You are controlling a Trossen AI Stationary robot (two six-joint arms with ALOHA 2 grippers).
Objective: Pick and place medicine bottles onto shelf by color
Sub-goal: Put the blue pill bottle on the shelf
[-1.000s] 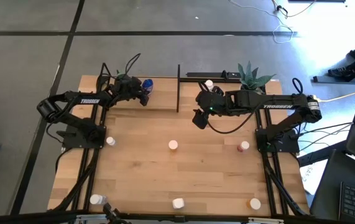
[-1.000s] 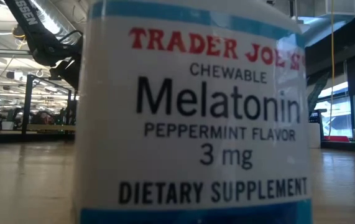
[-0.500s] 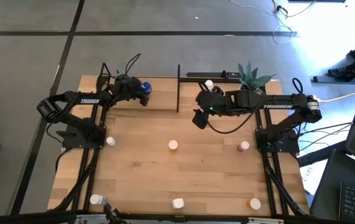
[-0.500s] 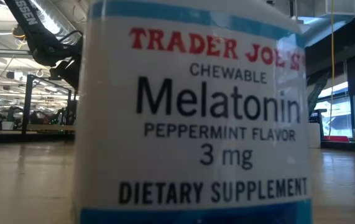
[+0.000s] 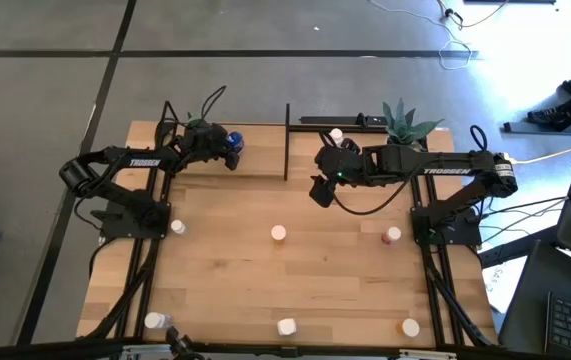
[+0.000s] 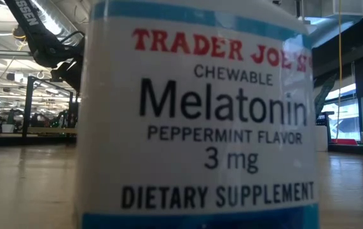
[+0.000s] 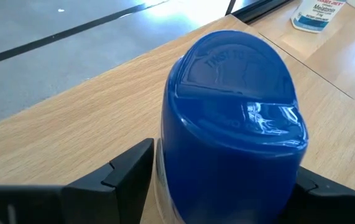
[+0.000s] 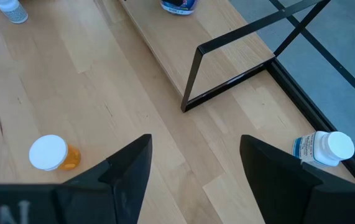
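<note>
A blue bottle (image 5: pixel 236 141) with a blue cap (image 7: pixel 233 93) stands between the fingers of my left gripper (image 5: pixel 229 150) over the right half of the light-wood shelf (image 5: pixel 260 160). My right gripper (image 5: pixel 319 191) is open and empty, over the table to the right of the shelf. A white-capped white bottle (image 5: pixel 336 135) stands on the table to the right of the shelf and also shows in the right wrist view (image 8: pixel 326 149). Loose bottles stand on the table: a pink-capped one (image 5: pixel 279 233), a reddish one (image 5: pixel 393 235) and a white one (image 5: pixel 177 228). My left gripper has opened a little and let go of the blue bottle, its two fingers still around it, one on each side. The fingers come slanting down from the table's left side. The bottle is upright; whether its base rests on the shelf board is hidden.
A thin black frame (image 5: pixel 287 140) stands at the shelf's right end, and a potted plant (image 5: pixel 405 122) at the table's far right. More bottles stand along the near edge (image 5: pixel 155 322) (image 5: pixel 286 326) (image 5: pixel 409 327). One white bottle (image 6: pixel 194 114) fills the low view.
My left gripper has opened a little around the blue bottle and otherwise kept still. My right gripper has kept still.
</note>
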